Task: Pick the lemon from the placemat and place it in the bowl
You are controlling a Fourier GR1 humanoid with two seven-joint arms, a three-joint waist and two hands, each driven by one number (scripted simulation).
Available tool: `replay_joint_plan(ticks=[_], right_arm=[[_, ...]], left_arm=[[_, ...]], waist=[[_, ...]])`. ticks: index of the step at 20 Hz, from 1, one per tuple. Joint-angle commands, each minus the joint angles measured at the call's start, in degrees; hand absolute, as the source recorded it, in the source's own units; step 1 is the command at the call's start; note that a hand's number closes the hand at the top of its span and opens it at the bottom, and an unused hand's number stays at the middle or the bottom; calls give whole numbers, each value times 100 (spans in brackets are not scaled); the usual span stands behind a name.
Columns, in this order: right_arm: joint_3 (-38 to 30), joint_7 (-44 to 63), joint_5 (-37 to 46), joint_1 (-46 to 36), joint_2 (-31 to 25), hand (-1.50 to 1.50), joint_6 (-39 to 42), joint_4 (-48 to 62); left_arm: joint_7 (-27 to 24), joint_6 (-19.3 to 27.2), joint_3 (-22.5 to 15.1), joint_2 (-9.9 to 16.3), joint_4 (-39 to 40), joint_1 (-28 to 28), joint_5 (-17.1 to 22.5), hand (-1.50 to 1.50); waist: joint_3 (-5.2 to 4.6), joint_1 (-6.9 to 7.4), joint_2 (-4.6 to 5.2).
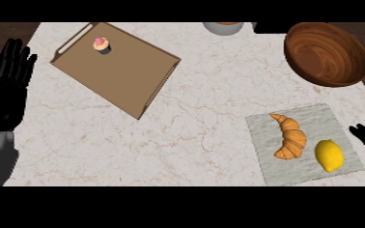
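Lemon (329, 155) (unlabelled) lies beside croissant (290, 136) on placemat (314, 116).

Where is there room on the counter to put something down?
The biggest bare patch is the middle of the counter, between the tray and the placemat. There is more bare counter below the tray, at lower left. The tray itself is mostly bare beside the cupcake. The placemat is crowded with the croissant and lemon. The bowl looks empty.

Lemon (329, 155) lies on the near-right placemat (299, 121), right of a croissant (290, 136); bowl (324, 54) sits beyond, tray (118, 67) far left.
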Motion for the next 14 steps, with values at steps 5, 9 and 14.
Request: replay_joint_plan(ticks=[5,9,14], right_arm=[[-266,-98,171,-190,543,-150,908,665],[457,25,522,-973,1018,-150,1012,1362],[-44,-671,770,-498,1437,-150,1278,1596]], left_arm=[[144,-1,86,-306,-83,-69,-292,0],[309,41,-10,-472,87,-424,-467,0],[334,101,71,-634,-322,-9,-721,0]], waist=[[14,47,4],[14,123,33],[16,54,1]])
